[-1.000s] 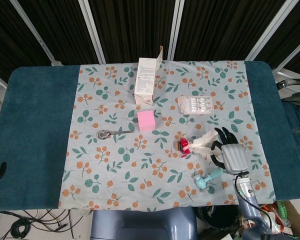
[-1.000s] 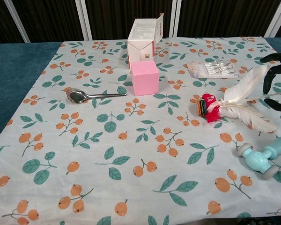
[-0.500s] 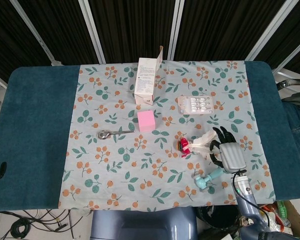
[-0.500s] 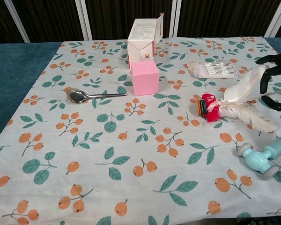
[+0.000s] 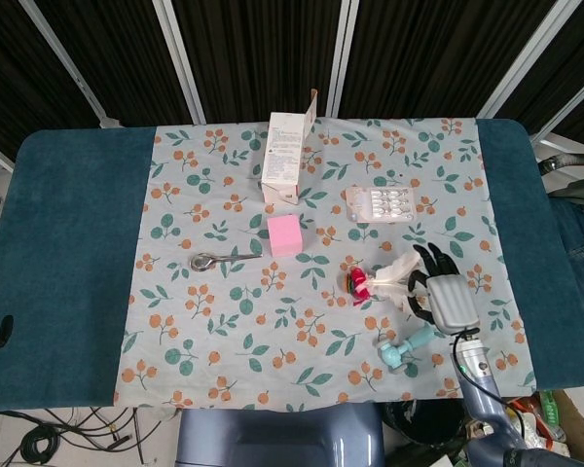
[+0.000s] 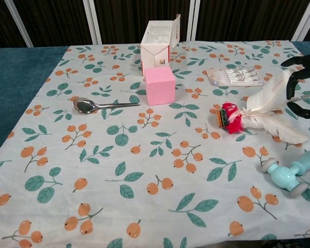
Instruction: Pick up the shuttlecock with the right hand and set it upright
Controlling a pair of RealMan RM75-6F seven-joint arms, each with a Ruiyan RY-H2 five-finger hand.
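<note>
— Where is the shuttlecock (image 5: pixel 382 281) found?

— It is seen lying on its side on the floral cloth (image 5: pixel 224 321), red base toward the pink cube (image 5: pixel 284 234), white feathers fanned toward the right hand (image 5: pixel 442 292).

— Is it gripped?

— No grip is shown. The black thumb and index fingertips nearly meet at the feather tips, and nothing is held; contact cannot be judged.

— What is placed nearby?

— A light-blue dumbbell-shaped object (image 6: pixel 292 174) is seen just beside the feathers, a blister pack (image 5: pixel 380 203) further back.

— And the left hand?

— Its fingers are seen at the left edge of the head view.
</note>
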